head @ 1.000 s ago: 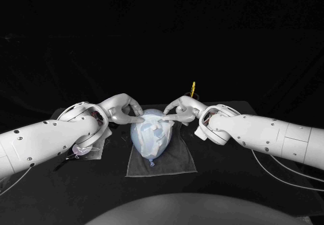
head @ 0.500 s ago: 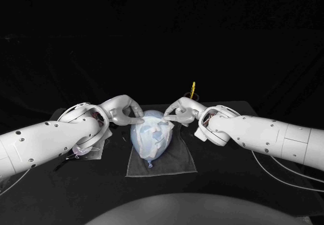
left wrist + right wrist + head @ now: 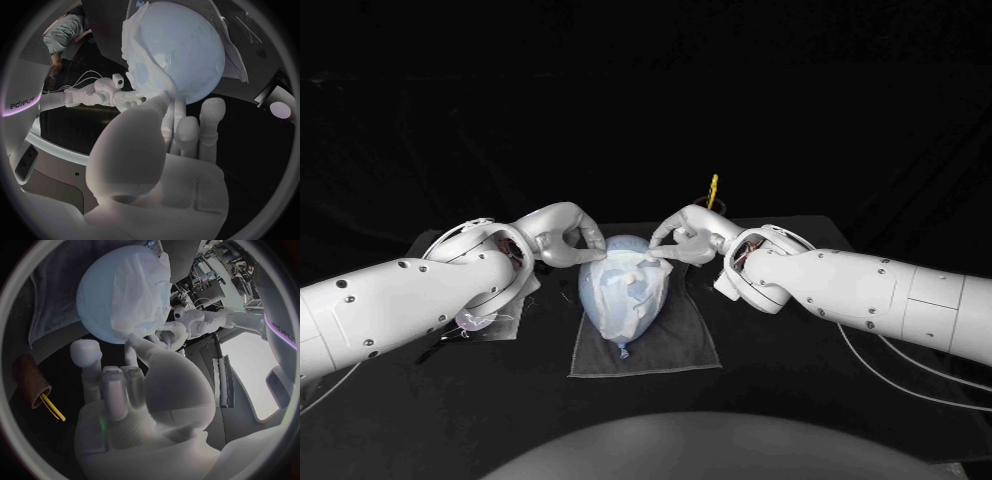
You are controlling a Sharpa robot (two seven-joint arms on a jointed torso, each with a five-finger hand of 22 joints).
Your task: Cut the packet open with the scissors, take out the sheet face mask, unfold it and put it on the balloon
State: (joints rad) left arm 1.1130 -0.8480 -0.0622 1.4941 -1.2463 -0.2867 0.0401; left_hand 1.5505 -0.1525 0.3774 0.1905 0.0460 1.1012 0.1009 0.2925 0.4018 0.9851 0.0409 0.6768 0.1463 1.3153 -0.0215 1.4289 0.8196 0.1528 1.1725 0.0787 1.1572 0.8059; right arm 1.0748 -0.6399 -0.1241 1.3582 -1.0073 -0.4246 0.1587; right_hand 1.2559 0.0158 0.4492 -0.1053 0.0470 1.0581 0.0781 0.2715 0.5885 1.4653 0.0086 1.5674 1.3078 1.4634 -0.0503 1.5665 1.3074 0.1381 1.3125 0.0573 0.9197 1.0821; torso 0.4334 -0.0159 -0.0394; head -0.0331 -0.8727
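Silver fingers meet at the centre of the head view, where the robot's left hand [image 3: 564, 237] and right hand [image 3: 682, 234] close in from either side on the far end of the balloon [image 3: 620, 318]. Each hand appears to pinch the upper edge of the white sheet face mask [image 3: 635, 272] between thumb and a finger while the other fingers stay spread; the right wrist view shows that pinch more plainly than the left wrist view does. The mask is already out of its packet and draped over the balloon's rounded top. It is wrinkled and bunched near the hands, and the pale blue skin shows bare at the far end, opposite the knotted neck that points at the lower edge of the frame. Holding the edge from both sides looks meant to stretch the damp sheet flat and centre it instead of letting it fold on itself. The balloon lies on a grey cloth [image 3: 678, 350], probably laid there to keep it from rolling on the black table [image 3: 516, 400]. Just above the right hand, a thin yellow item [image 3: 713, 190] stands upright in what the right wrist view shows as a brown holder [image 3: 30, 380]. A pale crumpled scrap [image 3: 485, 322] lies under the left arm at centre left, possibly the opened packet, though it is too small to tell.
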